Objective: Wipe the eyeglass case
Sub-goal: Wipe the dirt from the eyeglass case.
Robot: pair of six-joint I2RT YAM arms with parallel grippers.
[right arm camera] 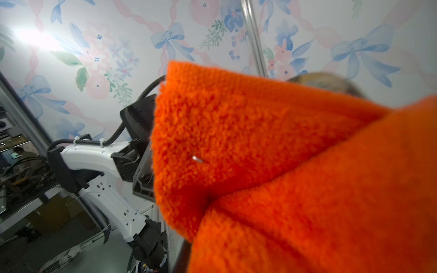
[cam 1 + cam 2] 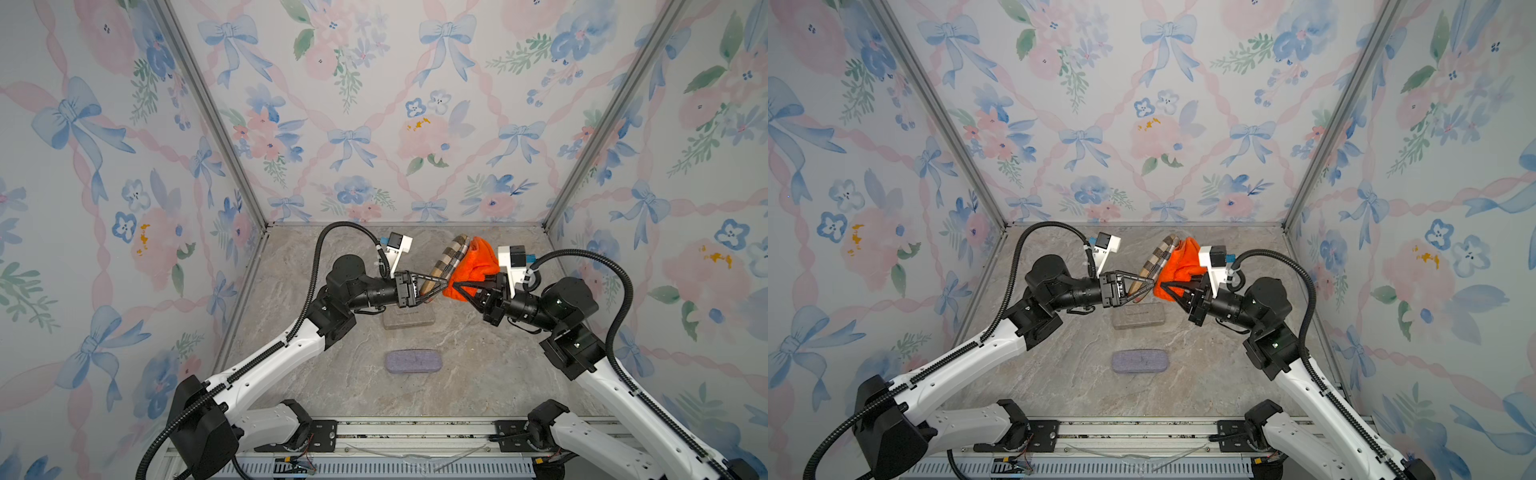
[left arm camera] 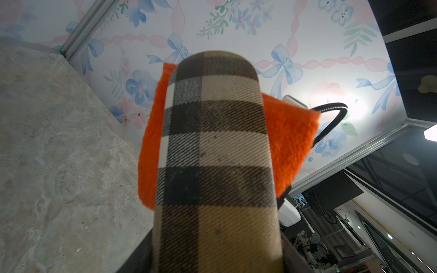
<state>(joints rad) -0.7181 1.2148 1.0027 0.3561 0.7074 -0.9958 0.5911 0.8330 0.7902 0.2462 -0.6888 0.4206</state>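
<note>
Mid-wipe: my left fingers pinch the plaid eyeglass case aloft, right fingers pinch the orange cloth against its 3 o'clock side; next, I'd stroke lengthwise.

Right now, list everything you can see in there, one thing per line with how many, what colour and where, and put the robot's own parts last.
table: one, marbled grey-beige, under everything
walls: three, floral with blue bows, around the table
plaid case: one, tan and dark check, held in the air by the left pincer
cloth: one, orange, bunched in the right pincer, touching the plaid case
tan case: one, pale tan, flat on the table below the pincers
grey case: one, grey-purple, flat on the table, nearer the front edge
arms: two, white and black, reaching in from the front corners
pincers: two, black, left shut on the plaid case, right shut on the cloth
</note>
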